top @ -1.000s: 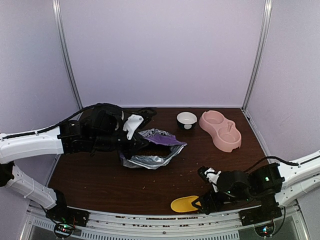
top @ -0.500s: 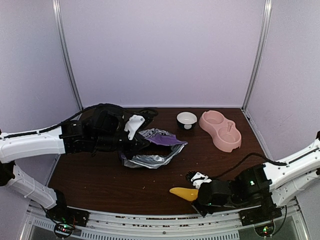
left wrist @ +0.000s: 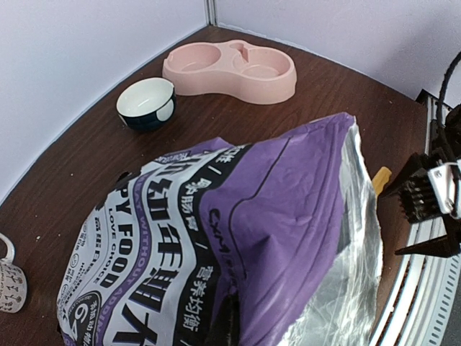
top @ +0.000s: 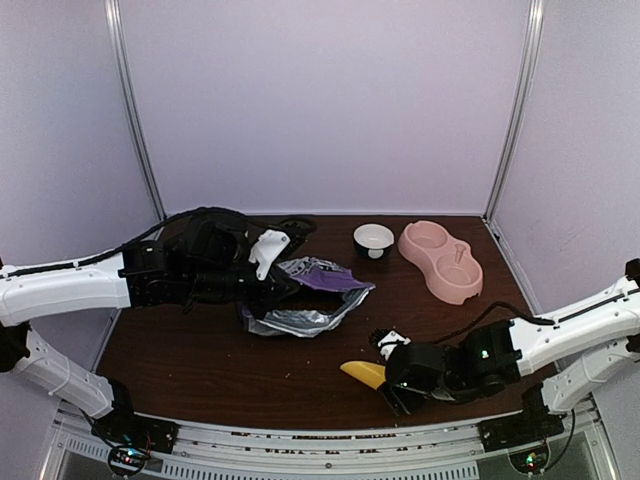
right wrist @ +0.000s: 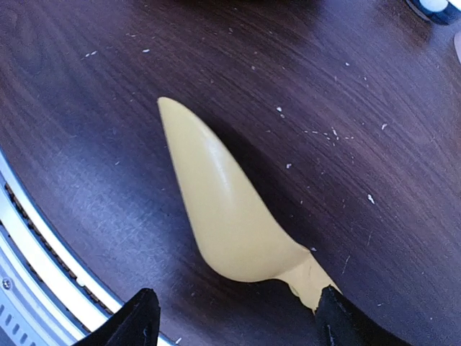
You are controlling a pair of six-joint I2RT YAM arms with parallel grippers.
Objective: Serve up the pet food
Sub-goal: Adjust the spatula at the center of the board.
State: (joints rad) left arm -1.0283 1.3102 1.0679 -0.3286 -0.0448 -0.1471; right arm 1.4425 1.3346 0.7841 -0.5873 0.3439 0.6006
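This looks like a robot test lab, not a home. Two robot arms, the left arm (top: pixel 60 285) and the right arm (top: pixel 575 322), are bolted to a metal rail (top: pixel 300 432) at the near edge of a dark brown table (top: pixel 190 360). The rail runs just beside the fingers (right wrist: pixel 137 321) of the right gripper (right wrist: pixel 238 321). Plain pale purple walls (top: pixel 320 100) and shiny metal posts (top: pixel 135 130) box the table in, well past the fingers. Black cables (top: pixel 500 318) hang off the arms.

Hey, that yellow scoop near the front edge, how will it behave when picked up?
Probably stiff and light: the yellow scoop looks like moulded plastic. Its smooth handle may slip. Its rounded back could rock if nudged.
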